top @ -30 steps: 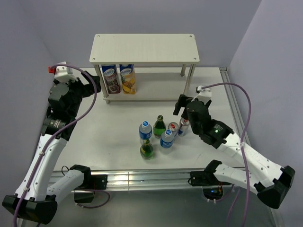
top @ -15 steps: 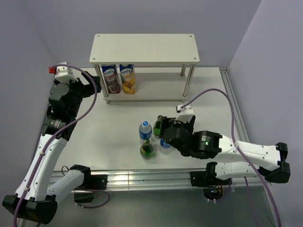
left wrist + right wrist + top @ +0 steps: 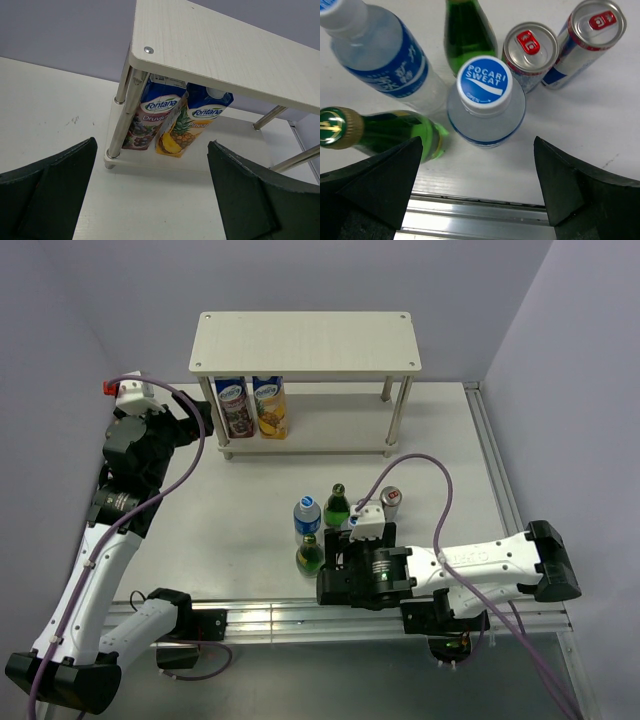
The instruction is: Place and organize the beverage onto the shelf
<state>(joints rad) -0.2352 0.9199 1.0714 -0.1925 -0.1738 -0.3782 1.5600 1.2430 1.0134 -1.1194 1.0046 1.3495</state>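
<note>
The shelf [image 3: 300,340] stands at the back of the table, and its top board shows in the left wrist view [image 3: 210,45]. A purple juice carton [image 3: 236,407] and a pineapple juice carton [image 3: 270,407] stand on its lower tier. My left gripper [image 3: 197,417] is open and empty just left of the shelf, facing the cartons [image 3: 150,200]. My right gripper [image 3: 338,582] is open and empty [image 3: 477,195], low at the table's front edge. It looks down on a Pocari Sweat bottle [image 3: 485,100], which lies ahead of the fingers and between their lines.
Around the Pocari bottle stand a blue-label water bottle [image 3: 385,55], two green glass bottles [image 3: 470,35] [image 3: 385,132] and two cans [image 3: 530,52] [image 3: 585,35]. The table's metal front rail [image 3: 470,220] lies under the right gripper.
My right arm has swung from beside the cans at the right, across the bottle group, down to the table's front edge. The left arm has not moved.
</note>
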